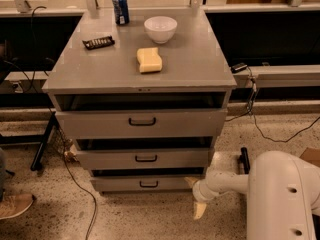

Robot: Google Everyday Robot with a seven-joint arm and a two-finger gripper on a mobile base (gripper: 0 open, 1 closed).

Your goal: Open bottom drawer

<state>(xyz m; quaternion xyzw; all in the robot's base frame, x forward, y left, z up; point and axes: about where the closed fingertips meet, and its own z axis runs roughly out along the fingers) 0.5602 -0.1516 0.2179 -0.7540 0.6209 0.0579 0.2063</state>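
The grey cabinet (140, 79) has three drawers. The bottom drawer (125, 184) is the narrowest front, low near the floor, with a small black loop handle (148, 184) at its centre. It looks closed or nearly so. The mid-sized drawer (145, 159) and the widest top drawer (142, 122) sit above it. My gripper (196, 196) hangs at the end of the white arm, just right of the bottom drawer's right corner, close to the floor and apart from the handle. It holds nothing that I can see.
On the cabinet top stand a blue can (120, 8), a white bowl (160, 29), a yellow sponge (149, 60) and a dark snack bar (98, 42). Cables (75, 184) lie on the floor at left. A shoe (15, 205) shows at far left. The robot's white body (282, 199) fills the lower right.
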